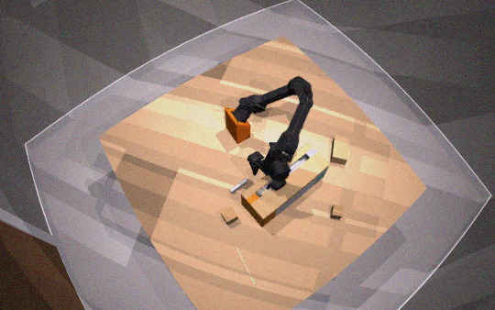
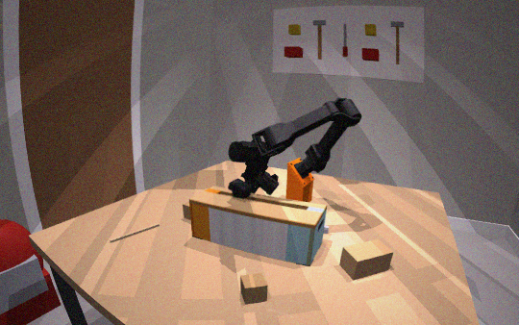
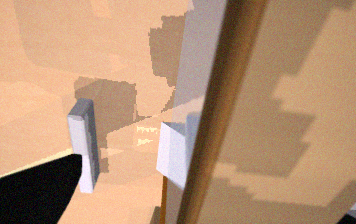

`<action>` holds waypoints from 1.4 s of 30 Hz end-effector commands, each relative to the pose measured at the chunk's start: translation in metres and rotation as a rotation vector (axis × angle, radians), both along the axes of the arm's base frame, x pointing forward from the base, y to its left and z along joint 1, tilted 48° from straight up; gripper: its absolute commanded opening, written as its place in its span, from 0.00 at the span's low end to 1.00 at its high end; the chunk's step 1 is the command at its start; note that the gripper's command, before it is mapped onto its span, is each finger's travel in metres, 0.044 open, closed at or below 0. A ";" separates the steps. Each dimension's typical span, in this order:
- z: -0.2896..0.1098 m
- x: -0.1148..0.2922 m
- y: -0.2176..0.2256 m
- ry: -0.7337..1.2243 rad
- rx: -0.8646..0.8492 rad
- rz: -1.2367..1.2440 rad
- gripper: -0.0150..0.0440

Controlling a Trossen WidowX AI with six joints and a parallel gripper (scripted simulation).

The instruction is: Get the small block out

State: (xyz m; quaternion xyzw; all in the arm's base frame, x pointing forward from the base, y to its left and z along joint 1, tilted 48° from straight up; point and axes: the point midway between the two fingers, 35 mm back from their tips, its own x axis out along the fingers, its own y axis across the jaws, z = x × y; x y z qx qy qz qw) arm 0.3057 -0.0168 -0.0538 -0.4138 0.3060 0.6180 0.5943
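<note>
The long box (image 1: 293, 194) (image 2: 255, 231) lies in the middle of the table, with an orange end (image 1: 252, 200) (image 2: 200, 221) and a pale blue end (image 2: 300, 242). A narrow slot (image 1: 302, 160) runs along its top. My gripper (image 1: 267, 183) (image 2: 244, 188) (image 3: 171, 173) is open and empty, low over the box's back top edge near the orange end. In the wrist view one black finger (image 3: 82, 145) hangs over the table and the other (image 3: 172, 152) just shows in the lower right corner. The block on the shelf does not show in any view.
The orange arm base (image 1: 237, 125) (image 2: 299, 183) stands behind the box. A short grey bar (image 1: 238, 185) lies by the orange end. Two small tan cubes (image 1: 229, 215) (image 1: 336, 211) (image 2: 254, 287), a larger tan block (image 1: 340, 149) (image 2: 366, 259) and a thin rod (image 2: 135, 233) lie around.
</note>
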 end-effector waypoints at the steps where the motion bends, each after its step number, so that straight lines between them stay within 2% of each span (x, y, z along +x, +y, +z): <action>1: -0.007 0.001 -0.005 0.000 -0.003 0.004 0.93; 19: -0.031 0.006 -0.027 -0.001 -0.005 0.004 0.93; 27: 0.016 0.006 -0.070 0.002 -0.004 0.000 0.93; 32: 0.014 0.008 -0.069 -0.010 -0.008 -0.012 0.93; 33: 0.014 0.008 -0.071 -0.005 -0.011 -0.029 0.89; 36: 0.012 0.007 -0.081 0.088 0.000 -0.259 0.75; 37: 0.012 0.006 -0.081 0.137 0.019 -0.355 0.74; 42: 0.009 0.001 -0.083 0.399 0.120 -0.824 0.74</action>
